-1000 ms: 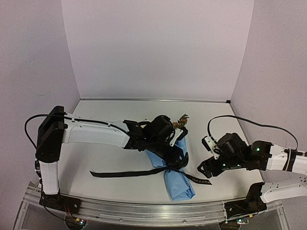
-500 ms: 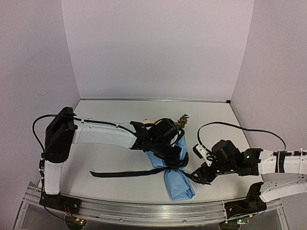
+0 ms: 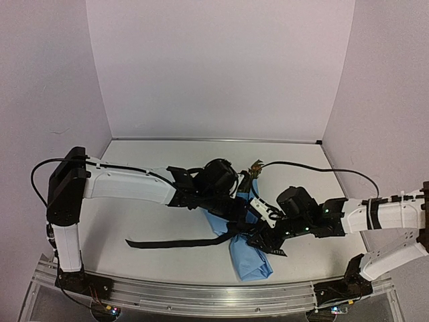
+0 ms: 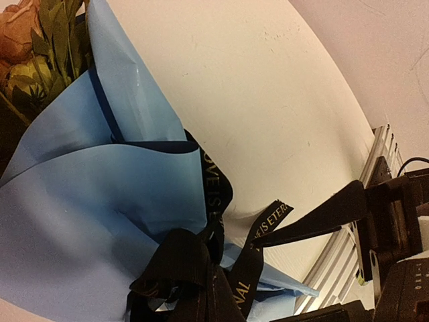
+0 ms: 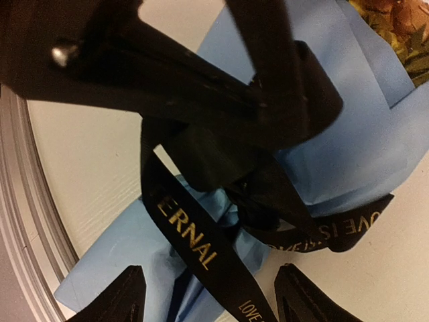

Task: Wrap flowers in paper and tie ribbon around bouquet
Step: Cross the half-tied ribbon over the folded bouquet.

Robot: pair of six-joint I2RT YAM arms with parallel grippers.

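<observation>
Though well apart a second ago, right pincer [image 5: 214, 298] now agape beside left pincer [image 3: 236, 223], tight on ribbon [image 4: 213, 194].

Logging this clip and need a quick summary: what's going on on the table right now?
Two robot arms are tying up a bouquet. The flowers lie wrapped in light blue paper on the table, and a black lettered ribbon runs round the cone's waist. The left gripper is shut on the ribbon where it bunches. The right gripper is open and straddles a loose ribbon tail, not yet gripping it.
</observation>
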